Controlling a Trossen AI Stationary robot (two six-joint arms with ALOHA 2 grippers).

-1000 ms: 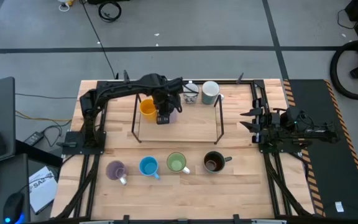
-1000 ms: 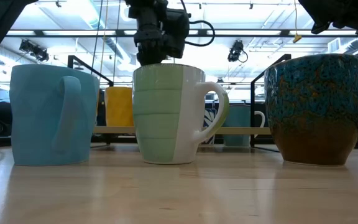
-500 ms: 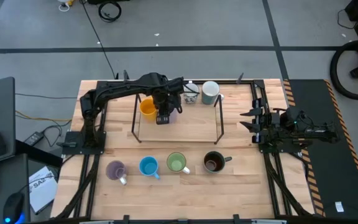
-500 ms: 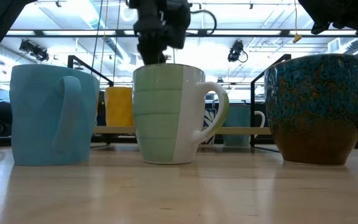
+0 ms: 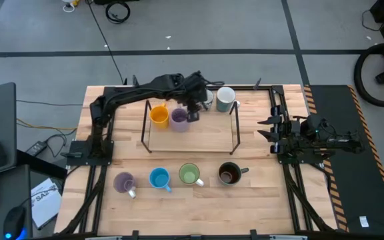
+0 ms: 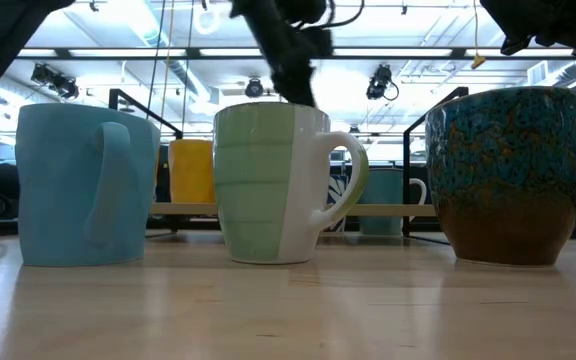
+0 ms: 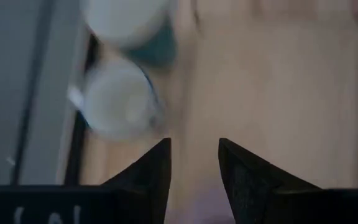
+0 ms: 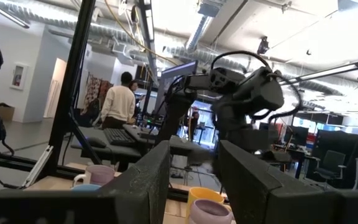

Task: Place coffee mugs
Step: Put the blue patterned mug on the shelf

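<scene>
A wooden table (image 5: 199, 200) (grey floor around) bears four mugs (image 5: 175, 177) nearest. The left gripper (image 5: 193, 115), parted and empty, hangs by the lavender mug (image 5: 179, 119); the right gripper (image 5: 264, 128) waits, parted.

A robotics lab: exposed ceiling ducts (image 8: 73, 28), workstations, a person (image 8: 118, 99) behind.

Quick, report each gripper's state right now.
Left gripper: open, holding nothing, above the lavender mug inside the wire frame.
Right gripper: open, empty, waiting at the table's right edge.

Left wrist view blurred; white patterned mug (image 5: 206, 101) half-hidden by arm.
</scene>
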